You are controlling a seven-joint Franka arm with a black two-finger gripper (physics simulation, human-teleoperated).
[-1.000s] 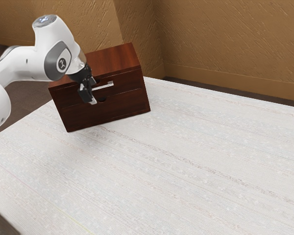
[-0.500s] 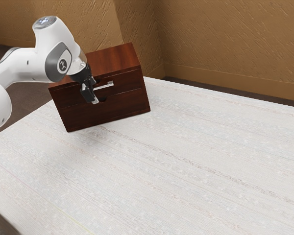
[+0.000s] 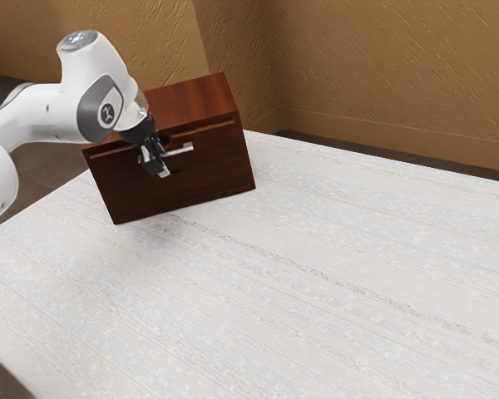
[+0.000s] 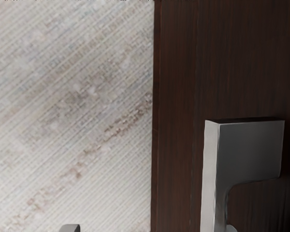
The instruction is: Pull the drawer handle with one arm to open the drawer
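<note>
arm (image 3: 58, 112) bent downward, hand (image 3: 155, 160) at drawer handle (image 3: 181, 150)

The dark wooden drawer (image 3: 212, 141) is sitting slightly ajar at the worktop's (image 3: 316, 274) far left, silver handle (image 3: 183, 148) facing forward.

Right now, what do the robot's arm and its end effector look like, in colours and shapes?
The arm has rounded, glossy white shells. A grey round disc with a small dark mark sits on one joint, and a pale cap tops it. The end effector is black and narrow.
</note>
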